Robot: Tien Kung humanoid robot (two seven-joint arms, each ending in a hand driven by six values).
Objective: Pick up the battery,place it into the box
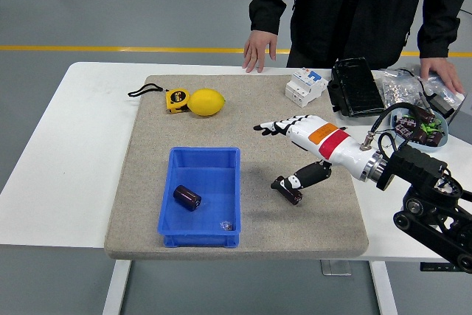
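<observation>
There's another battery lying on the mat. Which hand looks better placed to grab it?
The right hand, probably. It hovers open just above the battery on the mat, its thumb nearly touching it. No left hand is in view.

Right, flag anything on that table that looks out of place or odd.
One battery lies on its side in the blue box, but a second battery sits loose on the grey mat, right under the thumb of the open right hand. Nothing looks spilled or damaged.
</observation>
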